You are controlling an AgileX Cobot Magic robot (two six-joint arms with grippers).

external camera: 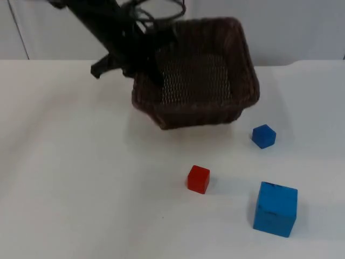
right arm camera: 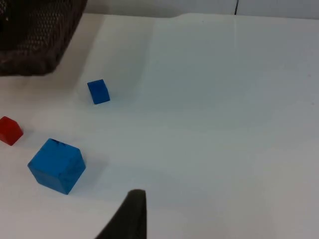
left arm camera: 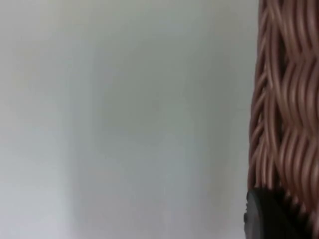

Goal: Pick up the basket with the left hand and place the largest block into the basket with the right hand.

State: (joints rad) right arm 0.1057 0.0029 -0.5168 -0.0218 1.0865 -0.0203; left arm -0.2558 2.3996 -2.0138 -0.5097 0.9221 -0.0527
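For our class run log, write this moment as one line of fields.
left claw: shut on wicker basket, lifted, tilted | right claw: above table, waiting | large blue block: on table | small blue block, red block: on table

No readable text, label, brand, number or sign appears on anything in these views.

A white table top takes up most of the scene, smooth and evenly lit, with only soft, faint shadows across it. At its far edge it meets a pale grey partition wall. A thin dark vertical seam runs down the wall near one side.
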